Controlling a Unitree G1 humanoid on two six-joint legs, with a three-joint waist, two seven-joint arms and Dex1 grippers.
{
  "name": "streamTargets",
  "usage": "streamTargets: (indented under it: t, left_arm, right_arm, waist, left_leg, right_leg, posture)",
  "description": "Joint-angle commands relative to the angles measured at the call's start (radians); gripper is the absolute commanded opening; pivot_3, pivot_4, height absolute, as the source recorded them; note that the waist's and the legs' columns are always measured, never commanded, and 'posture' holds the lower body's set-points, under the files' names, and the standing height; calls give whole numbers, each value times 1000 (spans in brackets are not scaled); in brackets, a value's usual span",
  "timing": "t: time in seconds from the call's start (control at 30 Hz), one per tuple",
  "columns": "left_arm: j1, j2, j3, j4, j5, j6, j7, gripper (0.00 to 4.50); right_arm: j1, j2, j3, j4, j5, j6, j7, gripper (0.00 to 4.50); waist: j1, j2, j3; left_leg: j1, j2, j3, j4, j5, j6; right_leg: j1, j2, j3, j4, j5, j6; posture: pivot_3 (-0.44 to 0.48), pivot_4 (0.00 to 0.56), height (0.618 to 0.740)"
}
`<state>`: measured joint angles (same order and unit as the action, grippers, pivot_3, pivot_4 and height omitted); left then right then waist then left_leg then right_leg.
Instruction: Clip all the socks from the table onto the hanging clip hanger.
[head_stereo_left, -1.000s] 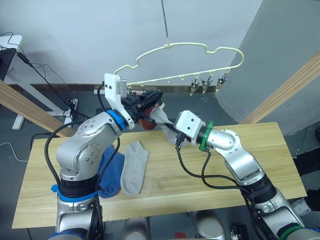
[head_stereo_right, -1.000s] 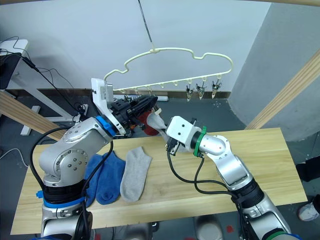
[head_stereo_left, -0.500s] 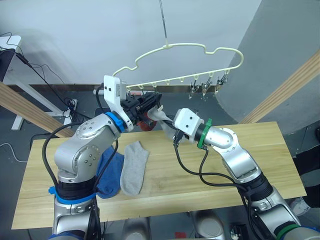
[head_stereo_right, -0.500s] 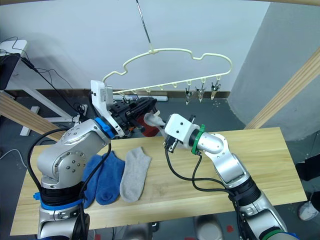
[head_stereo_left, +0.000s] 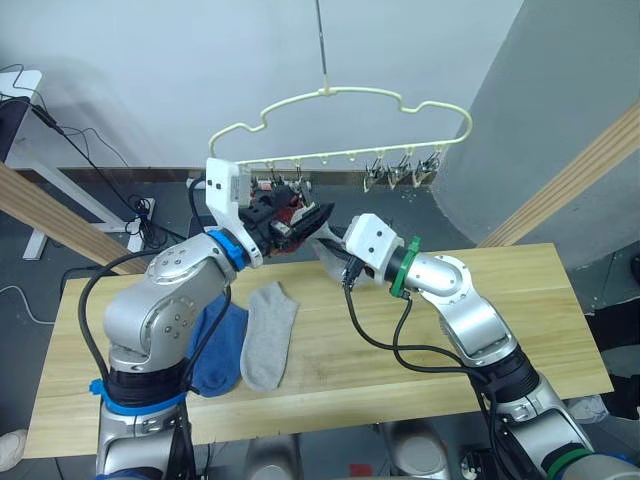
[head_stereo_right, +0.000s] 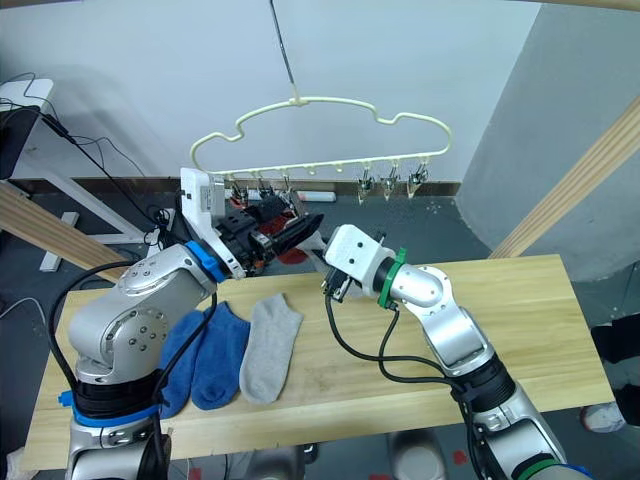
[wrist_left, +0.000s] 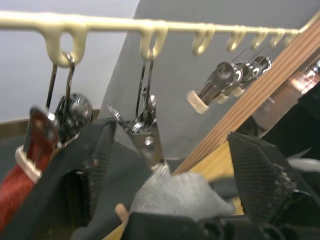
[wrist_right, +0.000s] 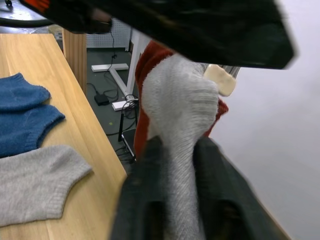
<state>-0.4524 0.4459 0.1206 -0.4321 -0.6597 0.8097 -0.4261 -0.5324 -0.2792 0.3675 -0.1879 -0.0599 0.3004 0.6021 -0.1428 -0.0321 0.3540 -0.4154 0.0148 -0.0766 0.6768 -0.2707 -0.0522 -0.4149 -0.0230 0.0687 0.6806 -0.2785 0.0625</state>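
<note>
While 2 blue socks (head_stereo_left: 222, 345) and 1 grey sock (head_stereo_left: 269, 334) lie unclipped on the table (head_stereo_left: 520, 330), a rust red sock (wrist_left: 20, 184) is already clipped to the clip hanger (head_stereo_left: 340, 100). Under its second clip (wrist_left: 146, 134), the left gripper (wrist_left: 180, 170) is spread wide, and another grey sock (wrist_right: 175, 115) is pinched in the right gripper (wrist_right: 175, 165). Access is crowded by neighbouring clips (wrist_left: 225, 82).

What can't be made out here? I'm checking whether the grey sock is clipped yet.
- Clip's grip on the held grey sock: clear in the left wrist view; left pincer covers it in the eye views.
- Red sock: mostly behind the grey one, right wrist view.
- Blue socks: partly behind the left arm.
</note>
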Motion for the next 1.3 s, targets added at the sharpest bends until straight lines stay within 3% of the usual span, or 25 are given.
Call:
streamTargets:
  t: [0.03, 0.3, 0.6, 0.8, 0.97, 1.07, 1.2, 1.27, 1.3]
  left_arm:
    - [26, 28, 1, -58, 16, -29, -13, 3829]
    - [142, 131, 8, -103, 43, -119, -134, 3829]
    - [360, 329, 61, -126, 85, -323, -417, 3829]
    - [422, 325, 83, -119, 131, -435, -435, 3829]
    - [469, 314, 87, -110, 189, -525, -428, 3829]
    - [475, 300, 109, -85, 184, -541, -420, 3829]
    - [477, 294, 112, -77, 168, -531, -426, 4500]
    - [460, 277, 105, -65, 182, -541, -404, 4500]
    - [454, 272, 103, -62, 182, -538, -396, 4500]
  right_arm:
    - [14, -39, -3, -58, 1, 19, 39, 1814]
    - [146, -195, -79, -227, 77, 83, 137, 1814]
    - [272, -352, -304, -398, 265, 126, 222, 1814]
    - [309, -371, -415, -417, 347, 159, 194, 1814]
    - [345, -371, -416, -407, 345, 148, 171, 1814]
    - [367, -340, -407, -418, 362, 178, 134, 2409]
    - [376, -319, -389, -406, 350, 182, 98, 3889]
    - [369, -303, -366, -407, 335, 198, 64, 4469]
    - [365, -297, -358, -408, 334, 209, 51, 4469]
  waist:
    - [0, 0, 0]
    - [3, 0, 0]
    - [4, 1, -7]
    - [7, 2, -47]
    - [8, 3, -93]
    - [8, 3, -123]
    - [6, 3, -157]
    - [5, 3, -171]
    - [5, 3, -178]
  left_leg:
    - [0, 0, 0, 0, 0, 0]
    - [-1, 1, 0, -1, 0, 0]
    - [-1, 1, 1, -1, 0, 0]
    - [-2, -1, 1, -1, 1, -1]
    - [-2, -3, 3, -1, 1, -1]
    - [-1, -3, 5, -1, 1, -1]
    - [4, -3, 6, -1, 1, -1]
    - [11, -3, 7, -1, 1, -1]
    - [13, -3, 8, -1, 1, -1]
  right_leg:
    - [0, 0, 0, 0, 0, 0]
    - [-1, -1, 1, 0, 0, 0]
    - [-2, -1, 0, 0, 0, 0]
    - [-3, -3, 0, 0, 0, 0]
    - [-3, -1, 0, 0, 0, 0]
    - [-1, -1, 0, 0, 0, -1]
    - [4, 1, 0, 0, 1, -1]
    - [10, 1, 0, 0, 1, -1]
    - [11, 2, 1, 0, 0, -1]
  posture:
    - [-253, 345, 740]
    - [-250, 316, 740]
    - [-232, 239, 740]
    - [-190, 168, 740]
    - [-165, 114, 740]
    - [-150, 82, 740]
    - [-137, 56, 740]
    - [-132, 43, 740]
    - [-132, 43, 740]
